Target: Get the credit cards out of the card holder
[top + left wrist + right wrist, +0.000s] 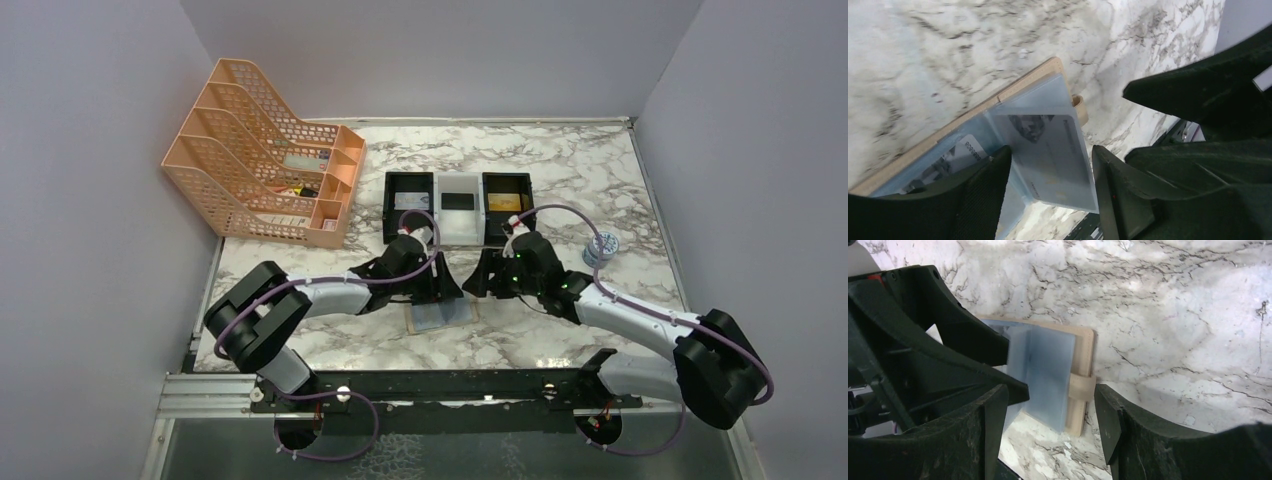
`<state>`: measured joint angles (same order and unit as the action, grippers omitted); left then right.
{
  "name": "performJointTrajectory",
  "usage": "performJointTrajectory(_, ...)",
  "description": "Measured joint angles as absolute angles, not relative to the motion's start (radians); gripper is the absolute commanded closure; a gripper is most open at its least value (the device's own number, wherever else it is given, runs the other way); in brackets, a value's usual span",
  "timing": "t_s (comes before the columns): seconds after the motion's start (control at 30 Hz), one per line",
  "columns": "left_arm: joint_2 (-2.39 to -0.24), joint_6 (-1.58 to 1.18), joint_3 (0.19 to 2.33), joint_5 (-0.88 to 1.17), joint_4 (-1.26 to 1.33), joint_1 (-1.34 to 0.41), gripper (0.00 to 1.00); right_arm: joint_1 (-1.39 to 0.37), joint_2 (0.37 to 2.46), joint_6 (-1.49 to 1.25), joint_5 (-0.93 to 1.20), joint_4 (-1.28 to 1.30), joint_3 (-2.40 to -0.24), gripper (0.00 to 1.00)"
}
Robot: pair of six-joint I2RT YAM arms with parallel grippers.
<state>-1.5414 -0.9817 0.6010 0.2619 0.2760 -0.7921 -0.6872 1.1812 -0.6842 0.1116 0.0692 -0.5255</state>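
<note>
Your card holder (441,316) lies open on the bench (560,170), between both pincers, the left one's head hiding only its back part from above. The left pincer (1050,150) gapes around a clear card sleeve (1048,145). The right pincer (1050,390) stands open and empty. Trays (459,205) sit behind.

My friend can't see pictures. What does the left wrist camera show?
An open tan card holder lies on the marble table, and one clear sleeve with a card inside stands up in front of the left gripper. Its two black fingers are spread apart on either side. Another card shows in a flat sleeve at lower left.
</note>
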Motion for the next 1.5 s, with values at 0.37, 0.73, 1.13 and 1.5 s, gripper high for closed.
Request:
performJointTrajectory(0.37,-1.486,-0.952,0.609,0.231,0.237,-0.831,0.23,-0.646,1.148,-0.712,0.215,0.036,-0.5,0.36)
performJointTrajectory(0.73,-1.344,-0.937,0.552,0.152,0.182,-0.833,0.22,-0.646,1.15,-0.715,0.309,-0.049,-0.452,0.39)
performJointTrajectory(1.13,-1.072,-0.894,0.426,-0.001,0.142,-0.833,0.21,-0.646,1.245,-0.71,0.448,-0.221,-0.395,0.48)
performJointTrajectory(1.5,-1.097,-0.857,0.347,0.078,0.258,-0.833,0.25,-0.646,1.388,-0.683,0.418,-0.259,-0.406,0.56)
